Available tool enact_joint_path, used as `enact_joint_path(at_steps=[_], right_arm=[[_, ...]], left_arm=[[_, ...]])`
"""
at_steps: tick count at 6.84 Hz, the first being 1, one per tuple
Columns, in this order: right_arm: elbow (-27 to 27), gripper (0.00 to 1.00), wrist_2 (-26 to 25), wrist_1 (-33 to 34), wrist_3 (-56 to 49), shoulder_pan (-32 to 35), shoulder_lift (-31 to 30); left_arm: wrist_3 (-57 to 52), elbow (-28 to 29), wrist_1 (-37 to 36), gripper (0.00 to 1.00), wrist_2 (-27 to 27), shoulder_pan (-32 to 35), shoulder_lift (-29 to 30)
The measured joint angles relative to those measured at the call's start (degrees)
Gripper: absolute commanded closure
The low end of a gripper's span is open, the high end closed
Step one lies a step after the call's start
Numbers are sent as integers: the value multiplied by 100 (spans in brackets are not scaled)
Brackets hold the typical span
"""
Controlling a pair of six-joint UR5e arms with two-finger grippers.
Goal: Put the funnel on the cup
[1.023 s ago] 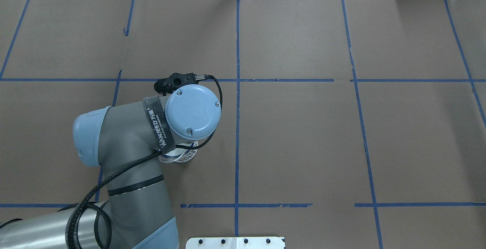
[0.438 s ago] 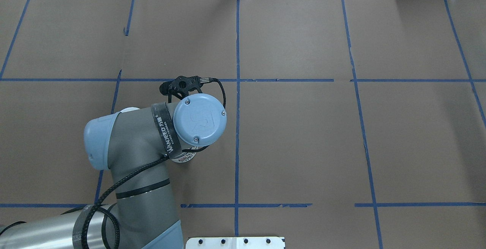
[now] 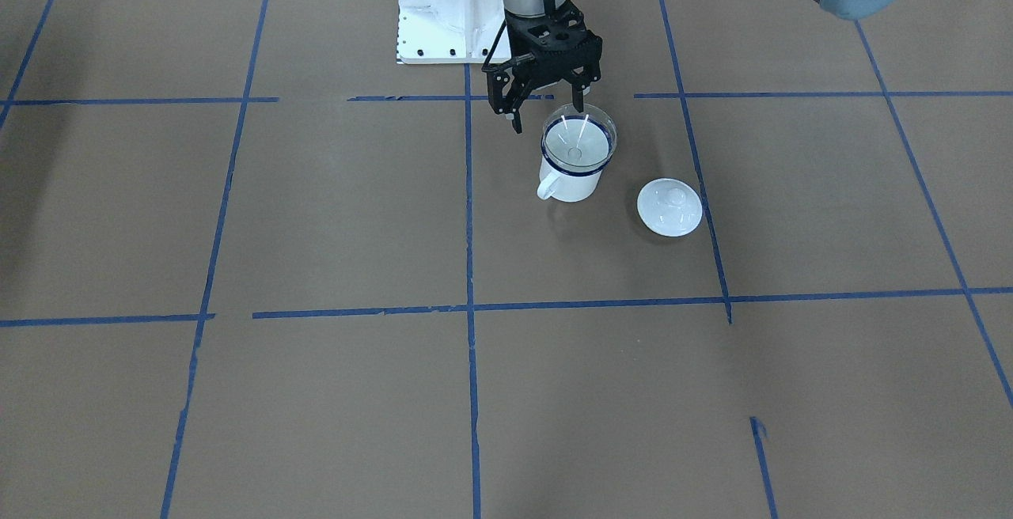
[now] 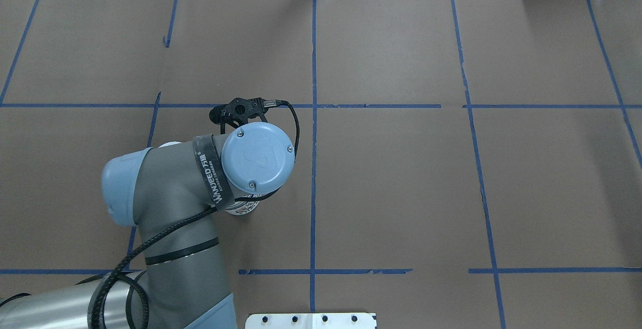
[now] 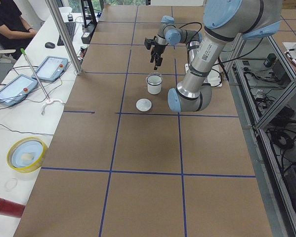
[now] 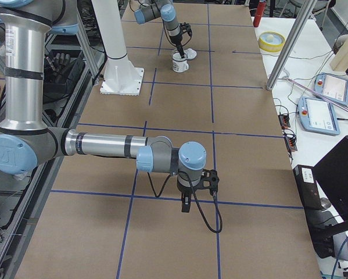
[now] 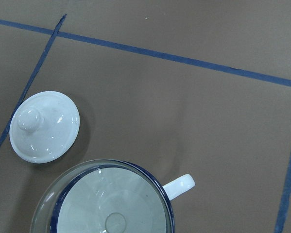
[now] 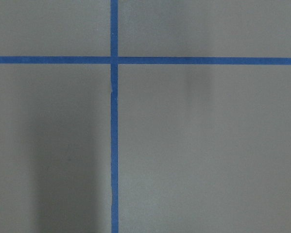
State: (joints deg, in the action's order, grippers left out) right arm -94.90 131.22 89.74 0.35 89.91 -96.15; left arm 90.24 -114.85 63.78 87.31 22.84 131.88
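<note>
The clear funnel (image 3: 578, 136) sits upright in the mouth of the white cup (image 3: 570, 185) with a dark blue rim, handle toward the view's left. My left gripper (image 3: 548, 111) is open and empty, raised just behind the cup on the robot's side, clear of the funnel. The left wrist view shows the funnel (image 7: 106, 199) in the cup (image 7: 180, 183) at the bottom edge. In the overhead view my left wrist hides all but a sliver of the cup (image 4: 245, 208). My right gripper (image 6: 185, 203) shows only in the exterior right view, far from the cup; I cannot tell whether it is open or shut.
A round white knobbed lid (image 3: 669, 206) lies flat on the brown table close beside the cup, also in the left wrist view (image 7: 44, 125). The white robot base plate (image 3: 443, 20) is behind the gripper. Blue tape lines (image 8: 114, 121) cross the table.
My left wrist shifted slightly right and toward the robot over the cup, then back left. The cup stayed in place.
</note>
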Motion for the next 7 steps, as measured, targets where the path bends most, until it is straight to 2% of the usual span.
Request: enact_joint_path(at_steps=[2, 3, 5, 7], right_arm=[[3, 0, 0, 0, 0, 0, 0], [4, 0, 0, 0, 0, 0, 0], [-1, 0, 0, 0, 0, 0, 0], [3, 0, 0, 0, 0, 0, 0]], left_arm=[[-435, -403, 22, 0, 83, 431, -79], [-1117, -567, 56, 0, 363, 927, -197], [-2950, -624, 465, 0, 1386, 2237, -817], [-4543, -379, 1073, 0, 1999, 3236, -1548]])
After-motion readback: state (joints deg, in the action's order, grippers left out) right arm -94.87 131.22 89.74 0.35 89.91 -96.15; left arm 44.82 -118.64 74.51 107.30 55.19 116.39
